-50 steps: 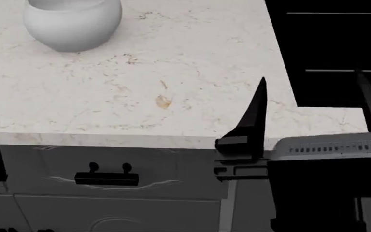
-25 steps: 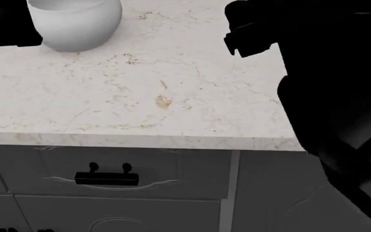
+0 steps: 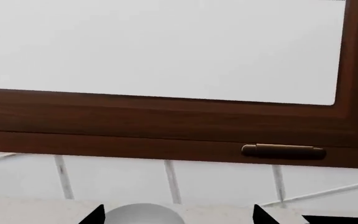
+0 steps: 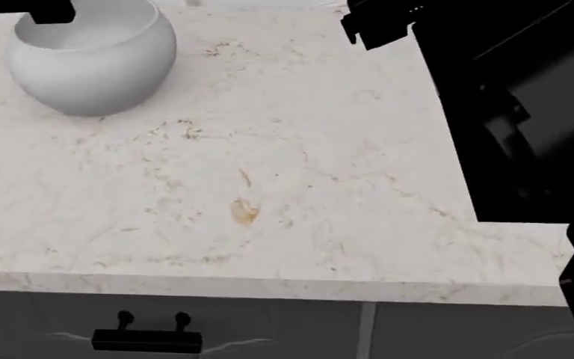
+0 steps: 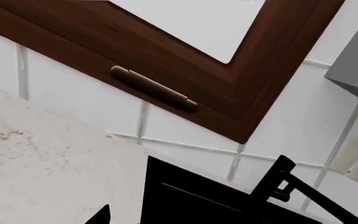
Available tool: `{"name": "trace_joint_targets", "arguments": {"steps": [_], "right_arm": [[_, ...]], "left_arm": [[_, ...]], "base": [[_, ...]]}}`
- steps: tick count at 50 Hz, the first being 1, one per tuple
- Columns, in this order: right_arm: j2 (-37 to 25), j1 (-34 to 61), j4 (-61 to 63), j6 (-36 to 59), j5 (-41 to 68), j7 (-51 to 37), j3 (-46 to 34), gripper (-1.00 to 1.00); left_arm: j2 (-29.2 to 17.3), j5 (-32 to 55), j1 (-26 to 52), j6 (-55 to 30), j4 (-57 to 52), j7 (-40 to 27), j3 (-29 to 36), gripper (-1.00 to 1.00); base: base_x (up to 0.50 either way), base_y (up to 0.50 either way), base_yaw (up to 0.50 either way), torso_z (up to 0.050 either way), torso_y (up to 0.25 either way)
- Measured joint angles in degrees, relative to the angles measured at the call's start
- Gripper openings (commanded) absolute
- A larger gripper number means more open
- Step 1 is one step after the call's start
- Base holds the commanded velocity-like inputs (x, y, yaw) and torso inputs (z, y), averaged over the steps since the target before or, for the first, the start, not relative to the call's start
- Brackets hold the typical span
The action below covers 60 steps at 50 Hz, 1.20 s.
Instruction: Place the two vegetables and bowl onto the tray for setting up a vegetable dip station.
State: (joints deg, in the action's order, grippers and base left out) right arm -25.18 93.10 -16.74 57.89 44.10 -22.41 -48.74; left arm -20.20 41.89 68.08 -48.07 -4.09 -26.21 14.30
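I'm lining my left tool (image 3: 175, 215), tips apart, on the bowl (image 4: 90, 60); next I close in (right tool's state unclear).

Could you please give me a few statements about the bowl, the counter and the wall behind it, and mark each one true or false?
1. The white bowl stands upright on the marble counter. True.
2. A carrot lies inside the bowl. False: the visible part of its inside shows nothing.
3. A dark wooden window frame with a brass hinge sits above a white tiled wall. True.
4. The bowl rests on the black tray. False: it stands on bare counter, and no tray is in view.
5. A drawer with a black handle sits below the counter edge. True.
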Motion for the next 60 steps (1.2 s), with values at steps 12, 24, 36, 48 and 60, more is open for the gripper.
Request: {"name": "trace_joint_targets", "arguments": {"steps": [12,24,36,48,60], "right_arm": [[0.49,0.28,-0.42,0.10,-0.47,1.44,-1.50,1.00],[0.76,0.29,0.04,0.13,-0.50,2.04,-2.18,1.00],[0.58,-0.62,0.66,-0.52,-0.08,2.14,-1.91,1.00],[0.16,-1.21,1.74,-0.22,0.85,1.29,-0.84,1.00],[-0.32,-0.97,3.40,1.22,2.13,0.27,0.26,1.00]], "left_arm": [[-0.60,0.09,0.33,-0.53,0.45,-0.37,0.08,1.00],[-1.05,0.22,0.45,-0.80,0.45,-0.53,0.09,1.00],[-1.45,0.22,0.24,-0.87,0.56,-0.04,0.65,1.00],[-4.60,2.31,1.68,-5.37,-1.65,4.32,3.91,1.00],[-11.03,10.33,7.98,-18.05,-6.80,12.68,7.73,1.00]], "base": [[0.50,0.16,0.00,0.000,0.001],[0.49,0.33,0.00,0.000,0.002],[0.50,0.04,0.00,-0.001,0.001],[0.21,0.00,0.00,0.000,0.002],[0.00,0.00,0.00,0.000,0.000]]}}
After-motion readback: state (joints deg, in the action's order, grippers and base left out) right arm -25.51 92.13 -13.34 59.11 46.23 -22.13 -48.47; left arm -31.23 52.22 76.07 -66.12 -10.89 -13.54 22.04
